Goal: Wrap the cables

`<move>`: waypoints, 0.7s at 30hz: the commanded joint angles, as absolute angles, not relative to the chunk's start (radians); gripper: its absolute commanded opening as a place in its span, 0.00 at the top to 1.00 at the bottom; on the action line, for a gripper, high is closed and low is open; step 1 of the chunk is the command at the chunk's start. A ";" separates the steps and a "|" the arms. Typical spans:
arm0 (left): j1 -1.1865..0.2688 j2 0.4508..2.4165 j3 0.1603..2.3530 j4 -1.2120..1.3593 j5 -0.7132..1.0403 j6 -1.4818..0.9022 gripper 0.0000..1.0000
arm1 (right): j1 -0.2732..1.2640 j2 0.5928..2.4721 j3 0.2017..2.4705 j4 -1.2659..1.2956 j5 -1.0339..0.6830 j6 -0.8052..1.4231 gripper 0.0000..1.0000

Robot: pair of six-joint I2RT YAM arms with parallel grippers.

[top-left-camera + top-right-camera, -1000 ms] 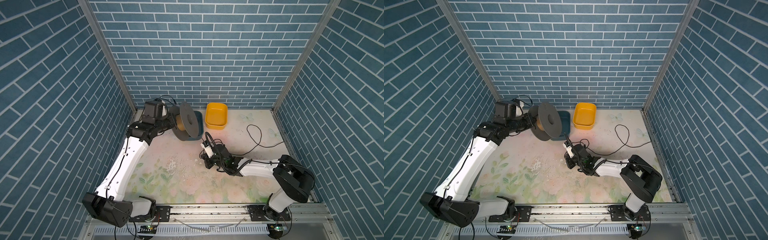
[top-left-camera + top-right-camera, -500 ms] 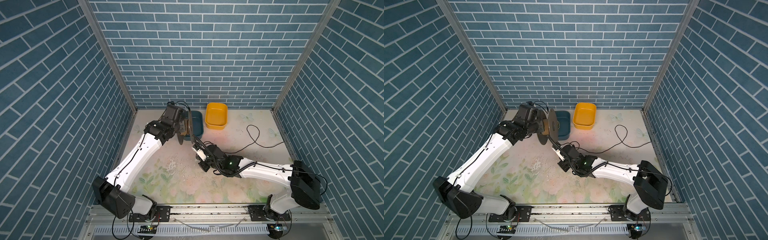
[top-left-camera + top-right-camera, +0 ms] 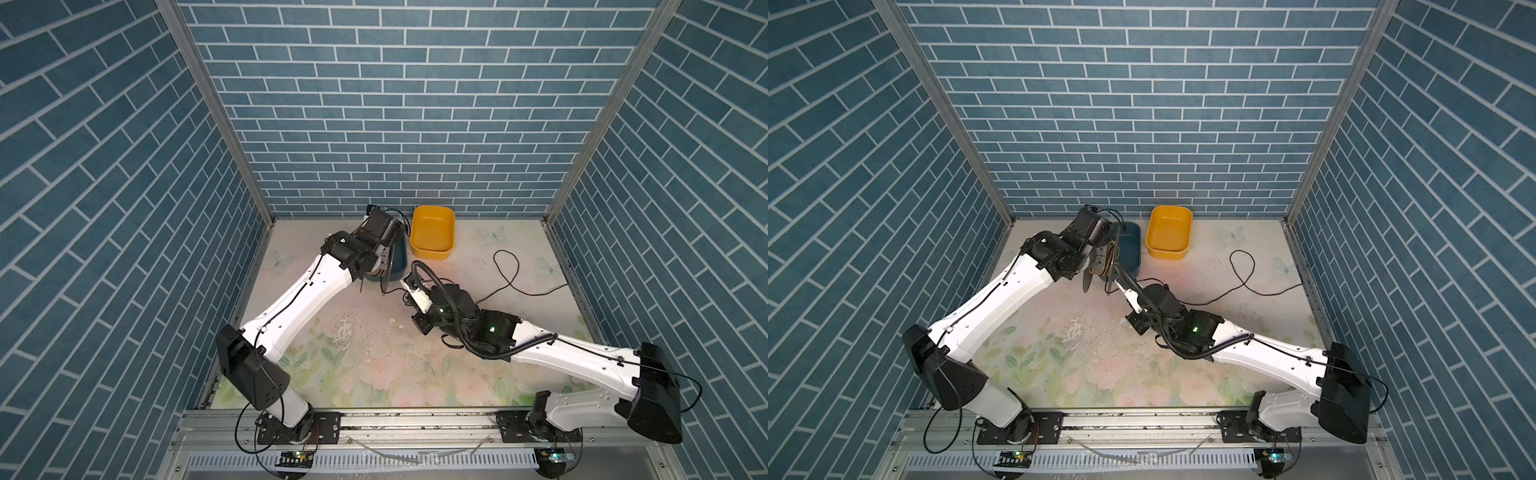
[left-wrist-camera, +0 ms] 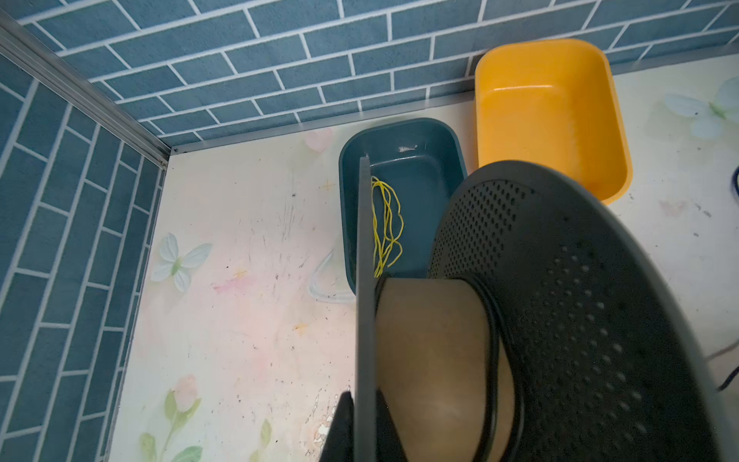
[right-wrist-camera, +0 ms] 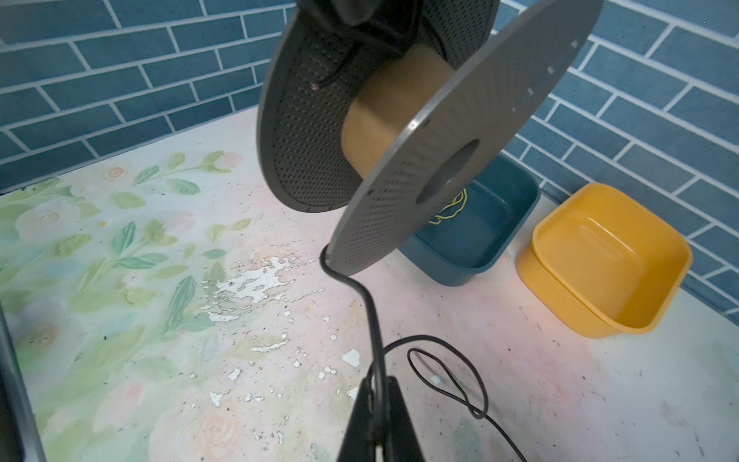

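Winding the black cable [image 5: 370,320] onto a grey spool [image 5: 304,132] held up over the table [image 5: 120,320].

Clamps the left gripper [image 4: 363,420] on the edge of the spool's farther flange, with the cardboard core about level and the flanges on edge, just in front of the teal bin [image 4: 420,180]. Pinches the cable between the closed jaws of the right gripper [image 5: 378,390], just below and beside the spool. Climbs from that pinch in a short kinked stretch to the lower rim of the nearer flange and passes in toward the core, with one turn lying against that flange. Trails off behind the pinch in loose loops across the table toward the right wall. Probably calls for carrying the pinch round the core's level axis, between the flanges: a job for the right arm, which holds the free run.
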State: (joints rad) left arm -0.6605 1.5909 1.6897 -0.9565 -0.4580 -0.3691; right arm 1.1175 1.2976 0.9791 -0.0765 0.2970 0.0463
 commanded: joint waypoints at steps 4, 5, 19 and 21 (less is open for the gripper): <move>-0.721 1.625 1.788 -1.066 -0.509 -0.290 1.00 | 1.082 1.295 1.070 -0.133 0.431 0.036 1.00; -0.729 1.637 1.803 -1.087 -0.513 -0.284 1.00 | 1.079 1.298 1.083 -0.140 0.439 0.040 1.00; -0.743 1.713 1.834 -1.178 -0.420 -0.285 1.00 | 1.024 1.267 1.144 -0.069 0.415 0.109 1.00; -0.744 1.718 1.833 -1.178 -0.405 -0.285 1.00 | 1.013 1.259 1.141 -0.053 0.411 0.126 1.00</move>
